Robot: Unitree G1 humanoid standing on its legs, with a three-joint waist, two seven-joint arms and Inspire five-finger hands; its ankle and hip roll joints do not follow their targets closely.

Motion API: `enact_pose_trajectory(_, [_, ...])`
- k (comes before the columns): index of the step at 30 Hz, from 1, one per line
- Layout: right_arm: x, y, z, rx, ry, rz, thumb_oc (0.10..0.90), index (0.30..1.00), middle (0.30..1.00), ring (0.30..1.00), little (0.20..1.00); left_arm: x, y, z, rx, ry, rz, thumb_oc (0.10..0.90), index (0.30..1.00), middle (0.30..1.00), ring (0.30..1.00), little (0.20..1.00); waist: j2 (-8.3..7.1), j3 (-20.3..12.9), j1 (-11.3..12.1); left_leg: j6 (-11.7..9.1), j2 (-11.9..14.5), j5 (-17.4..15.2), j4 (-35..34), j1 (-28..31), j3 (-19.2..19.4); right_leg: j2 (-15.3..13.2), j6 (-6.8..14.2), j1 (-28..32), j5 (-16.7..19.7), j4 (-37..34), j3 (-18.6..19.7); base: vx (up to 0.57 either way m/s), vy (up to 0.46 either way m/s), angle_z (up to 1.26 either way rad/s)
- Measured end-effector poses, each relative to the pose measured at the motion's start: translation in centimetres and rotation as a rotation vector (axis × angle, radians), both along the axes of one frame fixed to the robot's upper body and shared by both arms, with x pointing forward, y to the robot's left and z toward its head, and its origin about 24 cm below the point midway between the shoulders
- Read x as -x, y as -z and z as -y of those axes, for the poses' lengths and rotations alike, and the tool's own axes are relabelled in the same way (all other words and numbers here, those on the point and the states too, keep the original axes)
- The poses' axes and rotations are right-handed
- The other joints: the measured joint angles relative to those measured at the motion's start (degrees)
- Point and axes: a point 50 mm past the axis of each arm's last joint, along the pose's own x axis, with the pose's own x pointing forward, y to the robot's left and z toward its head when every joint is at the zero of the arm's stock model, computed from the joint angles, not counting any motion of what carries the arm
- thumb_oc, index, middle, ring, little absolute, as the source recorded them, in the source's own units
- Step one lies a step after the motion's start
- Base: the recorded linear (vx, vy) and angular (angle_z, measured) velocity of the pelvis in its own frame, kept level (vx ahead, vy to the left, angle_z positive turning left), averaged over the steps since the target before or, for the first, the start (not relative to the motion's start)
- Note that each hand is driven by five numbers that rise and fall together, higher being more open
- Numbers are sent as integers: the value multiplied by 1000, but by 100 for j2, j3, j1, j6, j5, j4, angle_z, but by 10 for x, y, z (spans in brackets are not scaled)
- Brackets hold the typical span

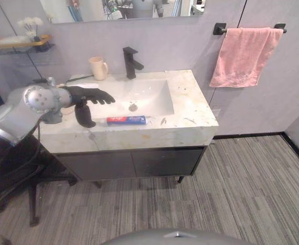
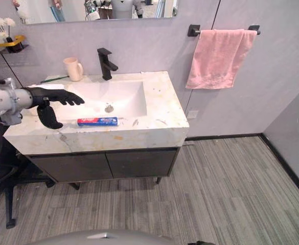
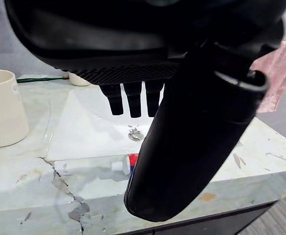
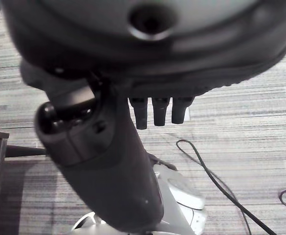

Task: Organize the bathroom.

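A red, white and blue toothpaste tube (image 1: 126, 120) lies on the marble counter (image 1: 190, 109), along the front rim of the white sink (image 1: 144, 94). My left hand (image 1: 88, 97) hovers over the counter's left part, just left of the tube, open with fingers straight toward the basin and thumb pointing down. The left wrist view has the tube's cap end (image 3: 121, 165) showing past the thumb (image 3: 196, 127). A cream cup (image 1: 98, 68) stands at the back, left of the black faucet (image 1: 131, 62). My right hand (image 4: 155, 110) hangs open above the floor.
A pink towel (image 1: 244, 56) hangs on a black bar to the right. A wall shelf (image 1: 19, 43) with white flowers sits at the upper left. Another cream cup (image 3: 3, 107) stands close by my left wrist. A green toothbrush (image 2: 54, 79) lies at the counter's back.
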Motion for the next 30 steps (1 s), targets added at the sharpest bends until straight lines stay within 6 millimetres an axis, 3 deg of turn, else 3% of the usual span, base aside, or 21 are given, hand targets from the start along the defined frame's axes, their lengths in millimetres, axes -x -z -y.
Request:
enact_pose_trajectory(7, [0,0,0,0,2,6,800,900,900,900,900,1,2,-1,3,-80,-51,800,900,900,900,900,31,-52,-154,1,5,-14,0,-7,18,3,0,-17,-1,-6,31,-1,3,-2])
enact_pose_trajectory(15, [1,0,0,0,4,7,800,900,900,900,900,0,3,-7,5,-127,-75,800,900,900,900,900,31,-52,-144,0,1,-17,0,-5,17,3,1,-22,-1,-27,28,0,0,0])
enact_pose_trajectory(21, [4,0,0,1,7,4,800,900,900,900,900,-5,3,-25,18,-223,-23,800,900,900,900,900,27,-52,-150,-2,3,-28,0,-15,19,6,3,-23,-3,-28,27,0,0,0])
enact_pose_trajectory(30, [5,0,-1,-3,6,5,800,900,900,900,900,-7,13,-15,44,-194,-95,800,900,900,900,900,-9,-61,-143,23,-17,-21,1,-86,53,4,12,-108,17,0,31,0,0,0])
